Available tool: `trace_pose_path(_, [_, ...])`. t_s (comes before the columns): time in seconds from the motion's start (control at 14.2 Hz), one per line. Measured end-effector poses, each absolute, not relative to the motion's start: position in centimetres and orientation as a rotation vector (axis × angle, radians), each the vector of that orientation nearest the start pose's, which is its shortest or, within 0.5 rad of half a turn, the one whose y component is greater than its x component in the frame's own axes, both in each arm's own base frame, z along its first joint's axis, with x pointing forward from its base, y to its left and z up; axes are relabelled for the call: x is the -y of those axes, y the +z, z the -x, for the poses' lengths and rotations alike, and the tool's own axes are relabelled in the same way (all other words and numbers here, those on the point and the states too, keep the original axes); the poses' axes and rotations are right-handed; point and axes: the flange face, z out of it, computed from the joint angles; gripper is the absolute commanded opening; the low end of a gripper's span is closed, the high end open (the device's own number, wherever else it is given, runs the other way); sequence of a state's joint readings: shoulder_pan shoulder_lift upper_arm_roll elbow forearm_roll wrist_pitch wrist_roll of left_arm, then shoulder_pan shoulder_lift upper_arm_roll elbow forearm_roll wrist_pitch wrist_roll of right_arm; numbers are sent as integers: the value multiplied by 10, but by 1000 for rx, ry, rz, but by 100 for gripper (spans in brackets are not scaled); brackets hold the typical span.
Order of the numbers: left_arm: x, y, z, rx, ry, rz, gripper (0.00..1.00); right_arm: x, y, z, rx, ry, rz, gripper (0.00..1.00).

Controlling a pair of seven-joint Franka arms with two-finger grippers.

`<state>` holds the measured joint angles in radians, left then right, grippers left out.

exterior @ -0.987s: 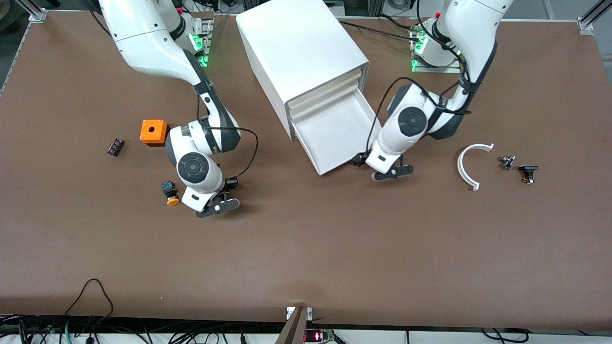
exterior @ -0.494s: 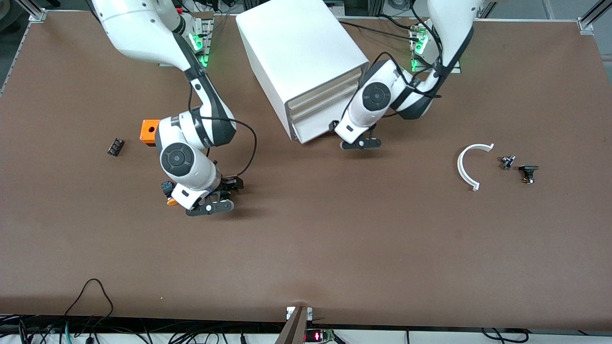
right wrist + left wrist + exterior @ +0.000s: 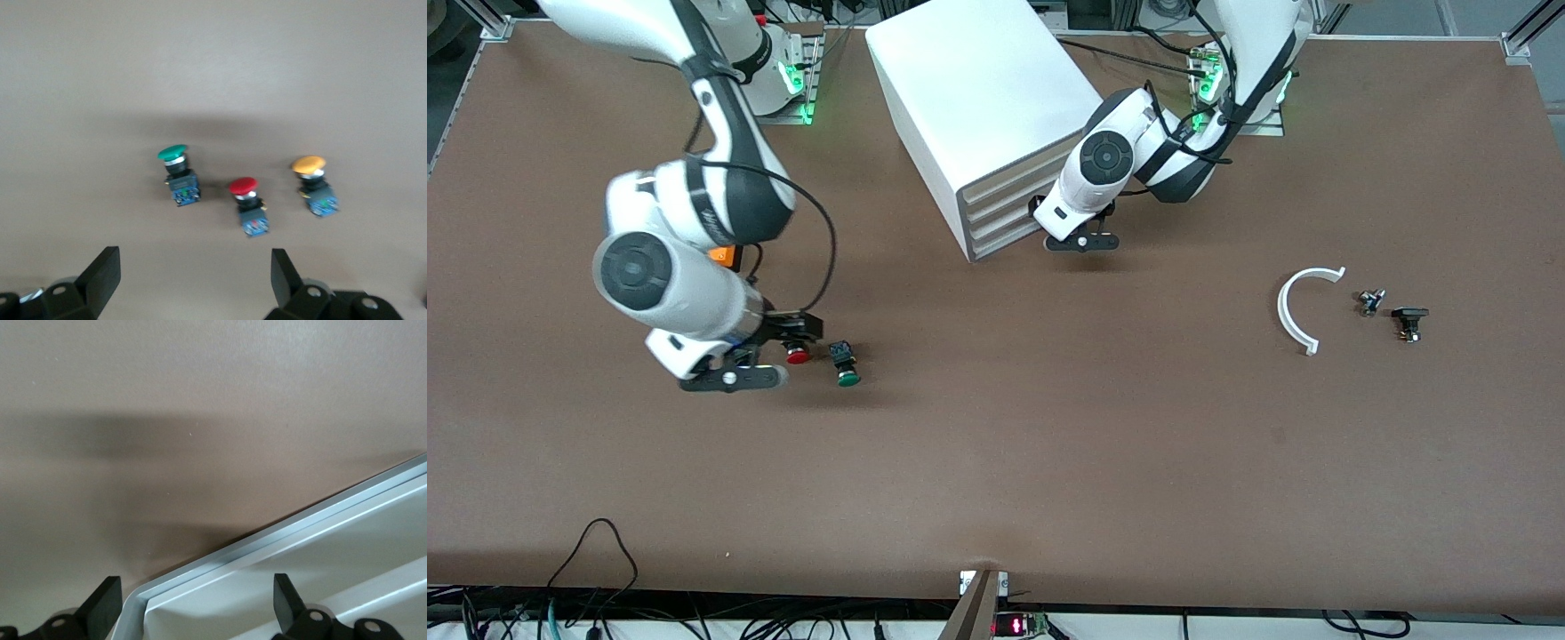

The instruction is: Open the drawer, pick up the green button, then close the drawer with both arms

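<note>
Front view: drawer (image 3: 1009,233) looks shut, left gripper (image 3: 1079,241) at its lip, jaws spread | right gripper (image 3: 734,378) empty, jaws released above green button (image 3: 843,364) | just back off gently, don't nudge either

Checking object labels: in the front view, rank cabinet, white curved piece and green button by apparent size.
1. Cabinet
2. White curved piece
3. Green button
None look alike.
</note>
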<state>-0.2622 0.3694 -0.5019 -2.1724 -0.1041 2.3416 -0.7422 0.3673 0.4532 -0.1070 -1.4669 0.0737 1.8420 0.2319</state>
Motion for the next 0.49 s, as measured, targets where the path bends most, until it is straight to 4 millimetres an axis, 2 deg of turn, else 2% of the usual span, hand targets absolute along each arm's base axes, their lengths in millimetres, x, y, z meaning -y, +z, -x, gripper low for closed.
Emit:
trace_pose_path(0.07, [374, 236, -402, 149, 432, 3187, 100, -175, 434, -653, -16, 111, 3128, 100])
trace_pose_path(0.14, [360, 246, -421, 215, 388, 3207, 100, -157, 454, -651, -52, 102, 3118, 100])
trace_pose_path(0.21, [336, 263, -450, 317, 319, 3230, 100, -139, 476, -648, -88, 89, 3104, 100])
trace_pose_path(0.35, [269, 312, -515, 548, 140, 3261, 100, -98, 516, -638, -164, 64, 3081, 100])
trace_pose_path(0.49, [214, 360, -551, 676, -23, 3264, 100, -55, 542, -627, -237, 49, 3098, 100])
